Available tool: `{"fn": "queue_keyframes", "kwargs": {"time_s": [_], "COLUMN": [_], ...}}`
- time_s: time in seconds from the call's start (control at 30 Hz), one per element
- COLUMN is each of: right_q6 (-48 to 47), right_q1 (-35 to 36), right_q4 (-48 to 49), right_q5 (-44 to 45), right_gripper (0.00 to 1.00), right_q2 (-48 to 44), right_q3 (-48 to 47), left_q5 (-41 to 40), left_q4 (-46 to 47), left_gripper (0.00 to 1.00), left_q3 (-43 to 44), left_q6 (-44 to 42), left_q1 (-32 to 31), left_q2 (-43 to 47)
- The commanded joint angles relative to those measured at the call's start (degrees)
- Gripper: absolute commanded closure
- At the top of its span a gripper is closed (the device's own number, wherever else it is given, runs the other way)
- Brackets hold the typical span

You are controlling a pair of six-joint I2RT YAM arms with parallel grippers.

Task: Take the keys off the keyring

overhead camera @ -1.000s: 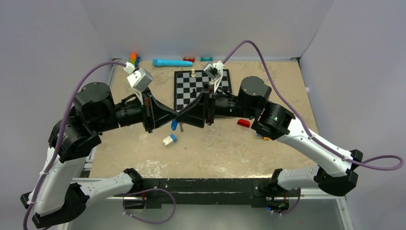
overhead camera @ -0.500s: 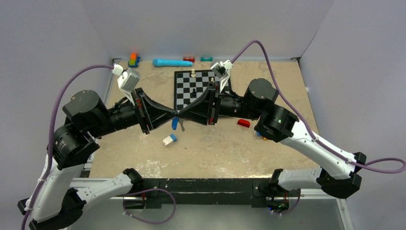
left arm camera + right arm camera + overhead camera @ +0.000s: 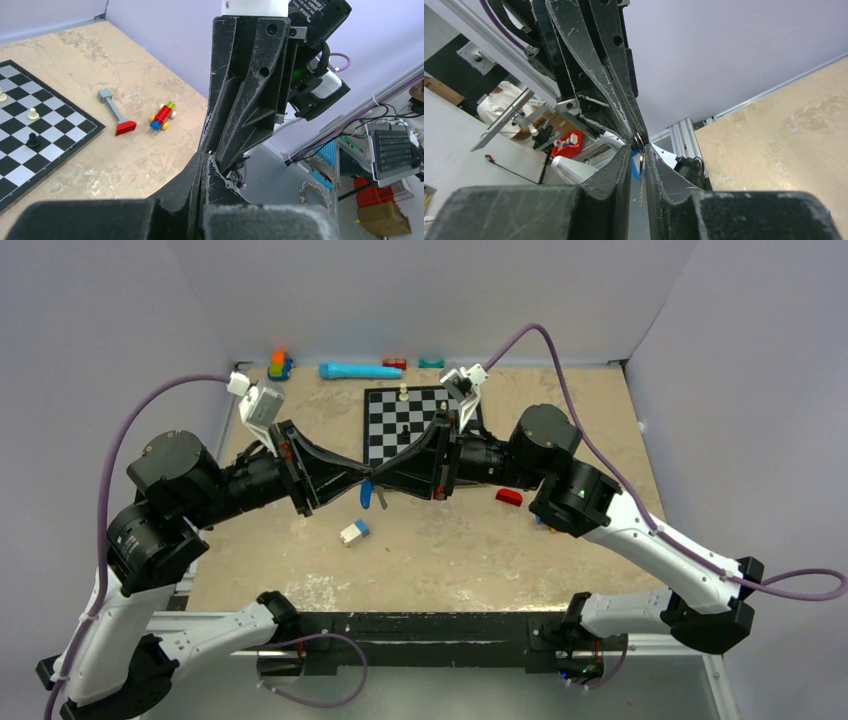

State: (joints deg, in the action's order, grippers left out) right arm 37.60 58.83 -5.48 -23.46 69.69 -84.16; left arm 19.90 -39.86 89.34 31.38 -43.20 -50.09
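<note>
Left arm's elbow drifted left; left gripper [image 3: 365, 481] pinches keyring, right gripper [image 3: 378, 481] closing on it tip-to-tip, key [image 3: 366, 497] hanging straight below.

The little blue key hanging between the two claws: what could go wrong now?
The key dangles from a tiny ring pinched by the left gripper, with the right gripper closing on it. If that pinch slips, both could drop onto the table near the blue-and-white block. Pulling too hard might bend the ring.
</note>
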Motion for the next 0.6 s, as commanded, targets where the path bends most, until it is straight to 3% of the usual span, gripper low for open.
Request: {"fn": "queue_keyframes", "kwargs": {"time_s": [0.0,0.13,0.23,0.3,0.43,0.57], "right_q6": [0.6,0.63,1.07,1.45,1.74,2.06], "right_q1": [0.17,0.21,0.17,0.15,0.16,0.21], "right_q4": [2.4,2.82,3.78,3.98,3.89,4.82], "right_q5": [0.45,0.52,0.31,-0.05,0.04,0.28], "right_gripper": [0.83,0.88,1.0,1.0,0.9,0.92], "right_q2": [-0.02,-0.19,0.08,0.56,1.23,1.15], "right_q3": [0.73,1.0,0.8,0.54,0.14,0.31], "left_q5": [-0.71,-0.89,-1.08,-1.25,-1.82,-2.02], "left_q4": [4.63,5.46,5.78,6.56,8.24,10.24], "left_gripper": [1.0,1.0,1.0,1.0,1.0,1.0], "left_q3": [-0.09,-0.04,-0.27,-0.6,-0.82,-1.95], "left_q6": [2.13,3.23,3.41,3.83,4.56,5.87], "left_q1": [-0.2,-0.13,-0.16,-0.14,-0.21,-0.17], "left_q2": [0.68,1.43,1.39,1.46,1.88,2.39]}}
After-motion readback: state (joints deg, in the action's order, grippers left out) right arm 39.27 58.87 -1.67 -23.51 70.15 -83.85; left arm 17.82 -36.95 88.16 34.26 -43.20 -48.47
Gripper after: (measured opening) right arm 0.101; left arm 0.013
